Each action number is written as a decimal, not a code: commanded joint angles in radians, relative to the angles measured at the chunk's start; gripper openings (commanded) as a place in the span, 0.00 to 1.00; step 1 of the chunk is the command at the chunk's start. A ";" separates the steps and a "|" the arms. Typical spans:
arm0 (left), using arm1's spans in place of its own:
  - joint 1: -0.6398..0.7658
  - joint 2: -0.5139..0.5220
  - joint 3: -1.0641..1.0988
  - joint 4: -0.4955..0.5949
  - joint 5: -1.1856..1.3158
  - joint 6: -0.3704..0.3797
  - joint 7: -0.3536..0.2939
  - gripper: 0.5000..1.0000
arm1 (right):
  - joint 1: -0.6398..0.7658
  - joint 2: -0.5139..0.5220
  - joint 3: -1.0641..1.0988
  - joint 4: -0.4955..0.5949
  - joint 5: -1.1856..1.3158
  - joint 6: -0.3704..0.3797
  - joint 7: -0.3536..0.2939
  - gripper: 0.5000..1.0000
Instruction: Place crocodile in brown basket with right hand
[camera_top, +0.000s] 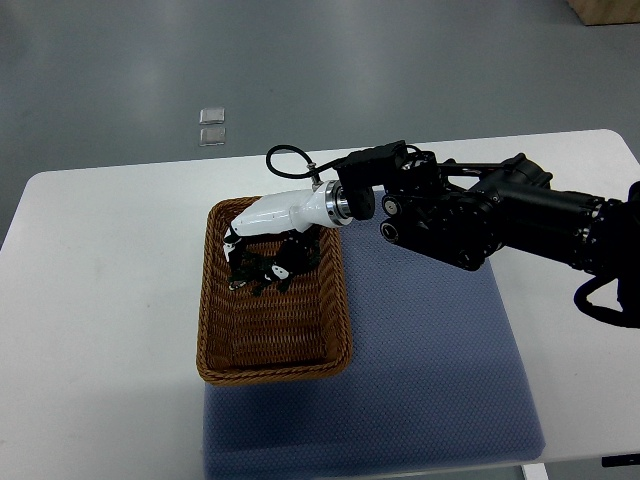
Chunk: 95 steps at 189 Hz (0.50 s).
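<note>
The brown wicker basket (272, 345) stands on the white table, partly on a blue mat. My right arm comes in from the right edge, and its white-backed right hand (266, 262) reaches down into the far half of the basket. A dark mass lies under the hand, just above the basket floor. I cannot make out the crocodile as a separate shape there, and it shows nowhere else on the table. The near half of the basket holds nothing.
The blue mat (430, 380) covers the table's front middle and right. The white table (110, 300) runs bare to the left of the basket. Two small clear squares (211, 126) lie on the grey floor beyond the table.
</note>
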<state>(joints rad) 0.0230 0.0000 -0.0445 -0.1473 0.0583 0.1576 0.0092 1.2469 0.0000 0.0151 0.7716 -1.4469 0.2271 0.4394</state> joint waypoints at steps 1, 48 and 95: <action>0.000 0.000 0.000 0.000 0.000 -0.001 0.000 1.00 | -0.001 0.000 0.002 0.000 0.007 0.000 -0.001 0.81; 0.000 0.000 0.000 0.000 0.000 -0.001 0.000 1.00 | -0.024 0.000 0.057 0.000 0.028 -0.040 0.002 0.86; 0.000 0.000 0.000 0.000 0.000 0.000 0.000 1.00 | -0.072 -0.074 0.189 0.000 0.330 -0.002 -0.014 0.86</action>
<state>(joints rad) 0.0232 0.0000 -0.0445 -0.1473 0.0583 0.1571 0.0092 1.1937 -0.0303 0.1685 0.7712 -1.2597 0.2018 0.4358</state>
